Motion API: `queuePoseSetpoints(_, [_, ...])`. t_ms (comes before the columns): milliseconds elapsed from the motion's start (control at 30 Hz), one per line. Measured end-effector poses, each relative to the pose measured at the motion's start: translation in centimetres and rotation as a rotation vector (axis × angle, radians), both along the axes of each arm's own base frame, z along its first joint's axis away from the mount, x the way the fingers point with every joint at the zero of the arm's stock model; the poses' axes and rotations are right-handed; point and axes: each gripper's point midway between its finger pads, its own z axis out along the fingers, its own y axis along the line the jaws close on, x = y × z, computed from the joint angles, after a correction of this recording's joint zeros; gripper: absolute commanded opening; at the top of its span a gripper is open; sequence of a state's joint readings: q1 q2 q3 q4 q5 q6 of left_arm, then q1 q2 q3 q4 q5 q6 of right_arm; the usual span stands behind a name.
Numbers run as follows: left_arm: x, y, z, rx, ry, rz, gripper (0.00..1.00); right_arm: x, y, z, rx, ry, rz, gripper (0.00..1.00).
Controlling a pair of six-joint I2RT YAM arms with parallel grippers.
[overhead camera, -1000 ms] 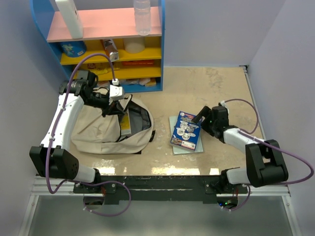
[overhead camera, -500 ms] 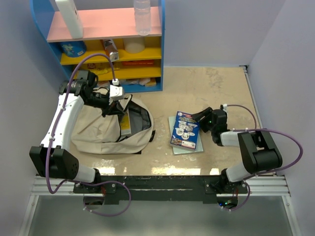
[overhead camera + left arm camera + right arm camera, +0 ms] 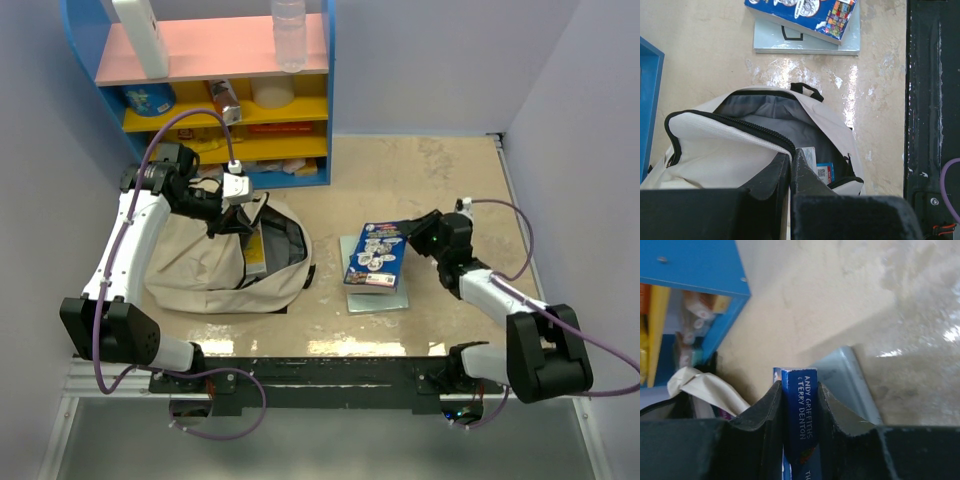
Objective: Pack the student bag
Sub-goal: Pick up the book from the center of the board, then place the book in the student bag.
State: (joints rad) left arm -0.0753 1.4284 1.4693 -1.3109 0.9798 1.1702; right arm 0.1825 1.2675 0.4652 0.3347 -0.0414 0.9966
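1. My left claw (image 3: 228, 212) is pinched together on the zippered rim of the student bag (image 3: 195, 265) and holds the mouth up. The wrist view shows the black zip line running straight into the closed jaws.
2. The student bag lies on the worktop (image 3: 440, 180) at the left. Its dark-lined mouth faces 3 o'clock, and some printed item is already tucked inside.
3. My right claw (image 3: 405, 238) is clamped on the spine of the blue book (image 3: 372, 258). In the wrist view both jaws press flat against the covers, with the authors' names between them.
4. From above, the blue book's long axis runs roughly 1 to 7 o'clock. Its near end lies over the grey folder (image 3: 380, 302).
5. From the right claw, the bag's mouth sits at 9 o'clock, near, with the blue book and grey folder between them.
6. I judge the right arm must carry the book, since the left is occupied. The book should swing to lie along 3 to 9 o'clock, so it enters the mouth end first.
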Motion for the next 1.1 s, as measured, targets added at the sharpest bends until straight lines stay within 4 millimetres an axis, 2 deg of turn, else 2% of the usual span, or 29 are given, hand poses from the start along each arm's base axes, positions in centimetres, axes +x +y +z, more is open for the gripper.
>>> queuePoseSetpoints(100, [0.0,0.0,0.0,0.000,0.000,0.000,0.00,1.0,0.8,3.1,0.010,-0.063,0.039,0.00])
queuePoseSetpoints(200, [0.0,0.0,0.0,0.000,0.000,0.000,0.00,2.0,2.9,5.3,0.043,-0.106,0.121,0.00])
queuePoseSetpoints(300, [0.0,0.0,0.0,0.000,0.000,0.000,0.00,2.0,6.7,6.5,0.090,-0.127,0.254,0.00])
queuePoseSetpoints(433, [0.0,0.0,0.0,0.000,0.000,0.000,0.00,1.0,13.0,8.2,0.206,-0.166,0.478,0.00])
queuePoseSetpoints(667, [-0.1,0.1,0.1,0.004,-0.007,0.001,0.00,-0.3,21.8,13.7,0.400,-0.300,0.827,0.00])
queuePoseSetpoints(733, [-0.1,0.1,0.2,0.005,-0.010,0.002,0.00,-0.2,23.9,14.4,0.438,-0.329,0.900,0.00])
queuePoseSetpoints(833, [-0.1,0.2,0.2,0.011,-0.016,0.003,0.00,-0.5,26.5,13.5,0.471,-0.323,0.977,0.00])
queuePoseSetpoints(1000, [-0.3,0.3,0.4,0.018,-0.028,0.006,0.00,-0.8,29.5,8.7,0.509,-0.213,1.034,0.00])
queuePoseSetpoints(1100, [-0.3,0.4,0.5,0.021,-0.031,0.007,0.00,-0.7,30.7,6.4,0.520,-0.155,1.042,0.00])
